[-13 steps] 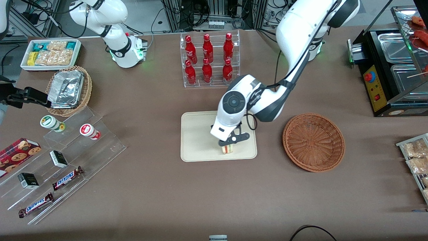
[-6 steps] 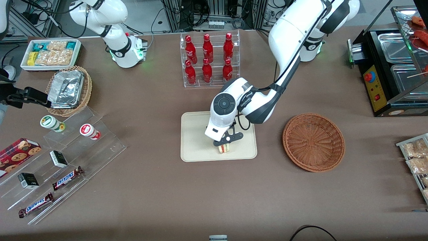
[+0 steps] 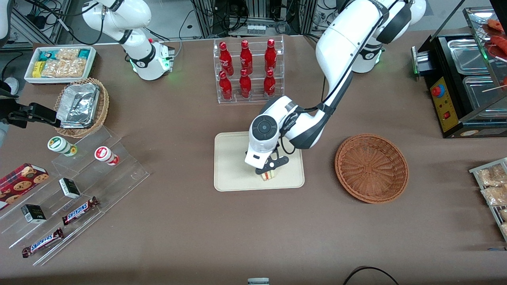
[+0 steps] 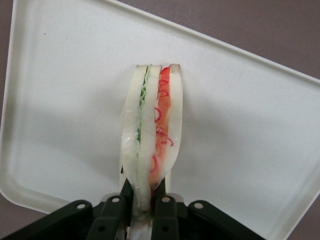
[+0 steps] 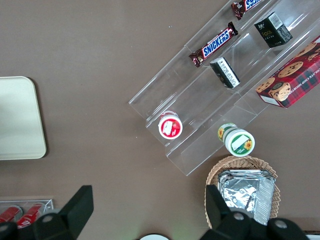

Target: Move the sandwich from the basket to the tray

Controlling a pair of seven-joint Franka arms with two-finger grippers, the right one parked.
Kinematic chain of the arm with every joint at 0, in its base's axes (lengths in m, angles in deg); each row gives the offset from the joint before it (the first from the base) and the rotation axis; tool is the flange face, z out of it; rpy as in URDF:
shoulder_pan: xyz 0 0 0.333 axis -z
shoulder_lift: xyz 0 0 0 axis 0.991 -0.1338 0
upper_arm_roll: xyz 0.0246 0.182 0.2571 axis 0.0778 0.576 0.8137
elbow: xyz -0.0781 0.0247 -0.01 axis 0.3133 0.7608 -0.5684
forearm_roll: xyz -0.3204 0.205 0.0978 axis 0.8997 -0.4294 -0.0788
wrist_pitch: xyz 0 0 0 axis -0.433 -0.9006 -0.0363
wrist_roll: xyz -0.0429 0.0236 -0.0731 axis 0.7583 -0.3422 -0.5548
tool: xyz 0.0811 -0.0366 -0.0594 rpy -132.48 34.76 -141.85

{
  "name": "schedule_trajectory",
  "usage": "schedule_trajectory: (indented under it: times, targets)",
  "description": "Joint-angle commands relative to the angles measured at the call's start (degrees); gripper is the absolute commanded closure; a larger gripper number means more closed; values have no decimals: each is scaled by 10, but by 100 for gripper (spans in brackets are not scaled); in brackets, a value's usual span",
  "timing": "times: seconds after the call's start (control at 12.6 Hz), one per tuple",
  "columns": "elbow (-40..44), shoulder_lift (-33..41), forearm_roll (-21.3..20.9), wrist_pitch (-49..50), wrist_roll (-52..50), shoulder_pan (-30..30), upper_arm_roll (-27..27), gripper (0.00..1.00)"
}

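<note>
The sandwich (image 3: pixel 269 175) (image 4: pixel 152 145), a pale bread wedge with green and red filling, stands on edge over the cream tray (image 3: pixel 231 164) (image 4: pixel 65 100), near the tray edge closest to the front camera. My left gripper (image 3: pixel 269 171) (image 4: pixel 145 192) is shut on the sandwich, its black fingers (image 4: pixel 125 192) pressing both bread faces. Whether the sandwich touches the tray surface I cannot tell. The reddish-brown woven basket (image 3: pixel 371 168) sits empty beside the tray, toward the working arm's end of the table.
A clear rack of red bottles (image 3: pixel 247 70) stands farther from the front camera than the tray. A tan basket with foil trays (image 3: pixel 81 106), a white snack bin (image 3: pixel 59 63) and clear shelves with candy bars (image 3: pixel 79 186) lie toward the parked arm's end. A black food warmer (image 3: pixel 463 79) stands toward the working arm's end.
The left arm has lowered the held sandwich a short way toward the tray, then nearly settled. The gripper stays shut on it.
</note>
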State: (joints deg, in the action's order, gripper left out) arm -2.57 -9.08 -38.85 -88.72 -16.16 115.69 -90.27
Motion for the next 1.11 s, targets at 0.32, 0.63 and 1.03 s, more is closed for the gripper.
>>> schedule_trajectory:
  times: [0.32,0.63,1.03]
  targets:
    - [49,42,-6,44,1,2,5,0]
    - [42,87,-5,90,91,-23,6,0]
    - [10,159,-12,195,213,-112,6,0]
